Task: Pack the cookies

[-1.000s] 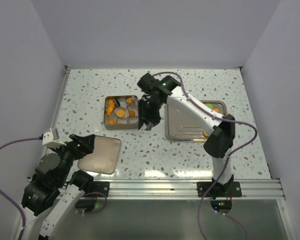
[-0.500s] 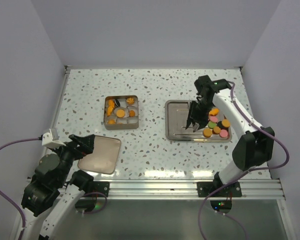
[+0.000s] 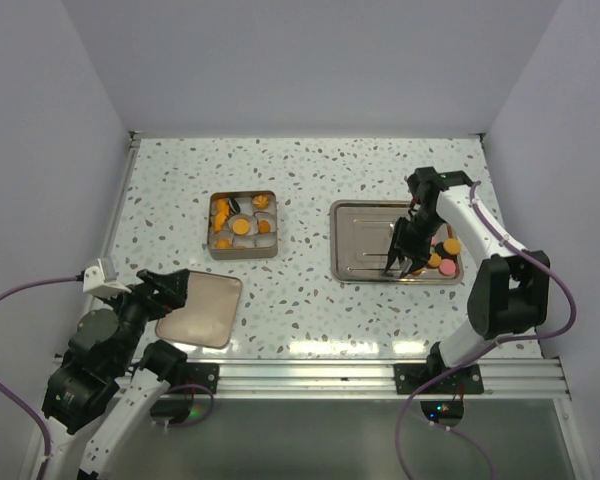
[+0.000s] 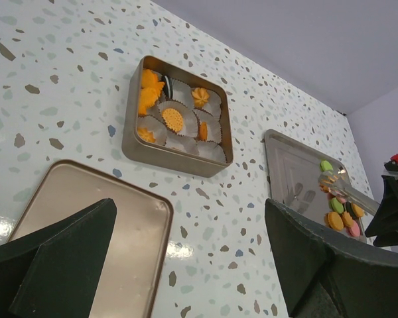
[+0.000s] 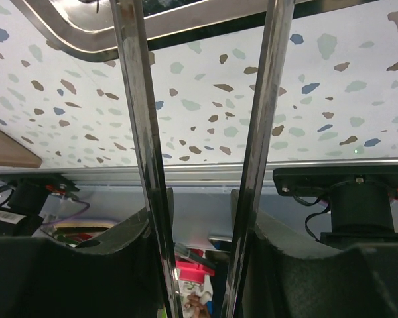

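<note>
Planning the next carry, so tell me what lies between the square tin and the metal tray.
Nothing: in the top view only bare speckled table separates the square tin from the metal tray. The left wrist view agrees.

A speckled terrazzo table sits between pale lilac walls, with an aluminium rail along its near edge. A square gold-coloured tin, lined with white paper cups, stands left of centre. Its flat lid lies nearer the front left, apart from the tin. A shallow steel tray rests to the right. Steel tongs hang over the tray, their two arms standing apart.
</note>
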`<state>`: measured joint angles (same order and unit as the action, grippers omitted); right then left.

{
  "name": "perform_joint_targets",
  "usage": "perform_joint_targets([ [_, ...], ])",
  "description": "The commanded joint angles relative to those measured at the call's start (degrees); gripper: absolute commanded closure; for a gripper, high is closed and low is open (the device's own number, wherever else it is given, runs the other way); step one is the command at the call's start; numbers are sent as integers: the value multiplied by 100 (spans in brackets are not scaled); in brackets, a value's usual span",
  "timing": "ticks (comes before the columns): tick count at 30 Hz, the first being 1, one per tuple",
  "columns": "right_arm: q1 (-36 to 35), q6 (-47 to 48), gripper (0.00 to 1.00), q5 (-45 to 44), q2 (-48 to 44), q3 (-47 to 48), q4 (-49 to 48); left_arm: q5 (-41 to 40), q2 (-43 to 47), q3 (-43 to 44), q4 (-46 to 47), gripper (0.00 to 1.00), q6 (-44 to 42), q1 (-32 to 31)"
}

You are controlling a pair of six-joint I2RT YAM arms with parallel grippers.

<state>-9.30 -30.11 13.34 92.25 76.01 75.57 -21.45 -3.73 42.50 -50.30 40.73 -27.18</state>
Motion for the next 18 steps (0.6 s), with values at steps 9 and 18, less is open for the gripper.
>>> perform_joint_targets([
  [9,209,224,57,107,13,-156,-86,-105,56,4,188,0,-74,-33],
  [18,429,277,57,116,-49,-455,-200,-78,-14,13,196,0,-74,-33],
])
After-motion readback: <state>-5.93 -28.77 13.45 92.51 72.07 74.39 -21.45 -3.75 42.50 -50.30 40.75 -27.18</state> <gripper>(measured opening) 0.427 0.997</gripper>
